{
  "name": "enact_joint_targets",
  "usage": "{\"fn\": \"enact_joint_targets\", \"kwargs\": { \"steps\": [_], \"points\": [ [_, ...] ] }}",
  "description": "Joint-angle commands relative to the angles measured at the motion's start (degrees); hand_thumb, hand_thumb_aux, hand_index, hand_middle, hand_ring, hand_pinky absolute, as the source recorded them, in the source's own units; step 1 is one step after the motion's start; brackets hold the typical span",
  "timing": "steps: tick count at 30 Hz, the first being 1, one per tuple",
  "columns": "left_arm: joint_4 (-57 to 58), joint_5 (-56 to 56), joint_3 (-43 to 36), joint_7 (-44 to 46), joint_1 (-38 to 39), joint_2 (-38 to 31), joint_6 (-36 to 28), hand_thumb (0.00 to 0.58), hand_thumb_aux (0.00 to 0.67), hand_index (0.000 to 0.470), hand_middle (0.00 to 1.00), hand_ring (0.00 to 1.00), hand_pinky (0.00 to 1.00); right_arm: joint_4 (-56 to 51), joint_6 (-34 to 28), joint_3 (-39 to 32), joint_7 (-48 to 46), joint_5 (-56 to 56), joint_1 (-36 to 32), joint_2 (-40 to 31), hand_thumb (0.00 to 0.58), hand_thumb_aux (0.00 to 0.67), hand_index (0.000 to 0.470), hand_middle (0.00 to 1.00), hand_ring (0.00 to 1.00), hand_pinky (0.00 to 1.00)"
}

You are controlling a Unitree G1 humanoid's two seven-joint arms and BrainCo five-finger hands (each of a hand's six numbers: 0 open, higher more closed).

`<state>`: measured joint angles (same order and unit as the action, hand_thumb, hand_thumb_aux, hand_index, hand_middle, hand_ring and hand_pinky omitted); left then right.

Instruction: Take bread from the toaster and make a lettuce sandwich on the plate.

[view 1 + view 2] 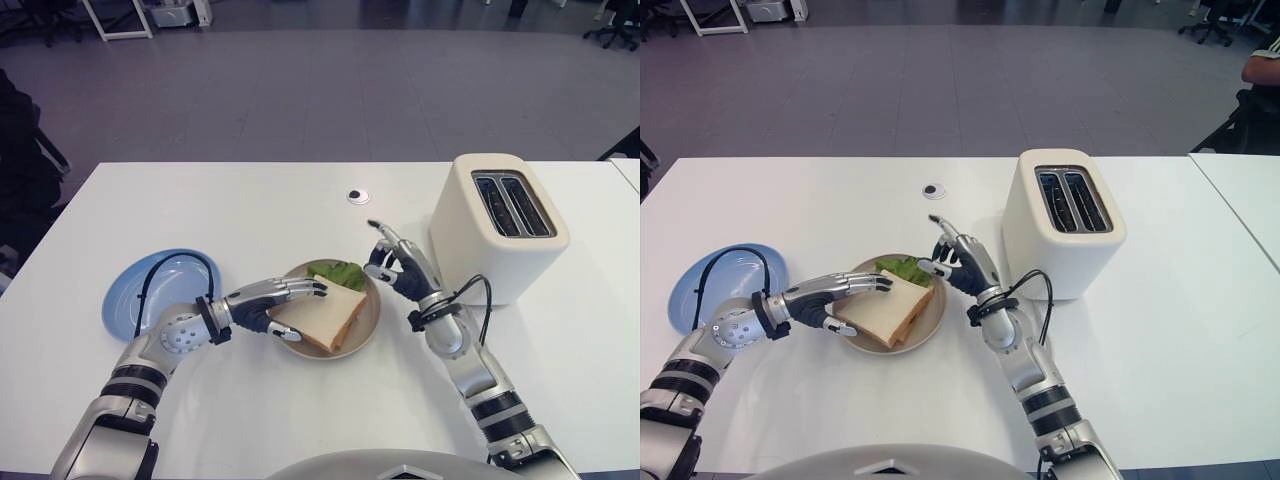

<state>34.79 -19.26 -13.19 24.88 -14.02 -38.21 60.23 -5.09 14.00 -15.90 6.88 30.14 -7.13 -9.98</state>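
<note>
- Nearest the viewer, the left hand lies low at the plate's left side. Its fingers stretch along the bread's far-left edge and its thumb sits at the near corner. This is judged an open hand resting by the slice, not yet gripping it.
- White table: carries every item.
- Upright toaster: stands at the right. Both slots are dark with no slice seen standing in them, so it is judged already emptied.
- Tan plate: near centre, between the two hands, so either can reach it.
- Second, blue plate: left of the tan one and apart from it, taking no part in the assembly.
- Stacked bread: on the tan plate, apparently two slices.
- Raised right hand: between plate and toaster, most fingers curled, one pointing far, holding nothing. It is judged to be moving in to join the left hand at the bread.
- Green lettuce: on the plate, against the bread's far edge. Whether it runs under the top slice cannot be told.
- Small round disc: far centre, well apart from the work.
</note>
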Motion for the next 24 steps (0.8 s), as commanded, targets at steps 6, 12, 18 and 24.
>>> {"fn": "enact_joint_targets", "kwargs": {
  "steps": [6, 12, 18, 24],
  "points": [
    [-0.71, 4.77, 4.03, -4.46, -2.07, 0.64, -0.58, 0.0, 0.0, 0.0, 0.0, 0.0, 0.0, 4.64, 2.94, 2.73, -8.2, -11.31, 1.04, -1.63, 0.0, 0.0, 0.0, 0.46, 0.46, 0.46],
    [-3.88, 15.81, 8.3, -5.11, -3.35, 1.88, 0.04, 0.0, 0.0, 0.0, 0.0, 0.0, 0.0, 9.71, 4.15, 4.16, -16.2, -21.14, 2.8, -3.12, 0.539, 0.491, 0.345, 0.76, 0.76, 0.76],
    [-21.83, 45.11, -0.05, 13.63, 6.05, -4.25, -1.41, 0.58, 0.67, 0.47, 0.8, 0.8, 0.8, 16.16, 8.43, 0.6, -30.75, -29.26, 7.93, -10.48, 0.58, 0.67, 0.47, 1.0, 1.0, 1.0],
    [-34.22, 60.38, -10.18, 42.92, 16.65, -11.26, -4.23, 0.58, 0.67, 0.47, 1.0, 1.0, 1.0, 18.38, 14.62, -8.43, -46.59, -31.01, 14.18, -19.84, 0.58, 0.67, 0.47, 1.0, 1.0, 1.0]
  ]
}}
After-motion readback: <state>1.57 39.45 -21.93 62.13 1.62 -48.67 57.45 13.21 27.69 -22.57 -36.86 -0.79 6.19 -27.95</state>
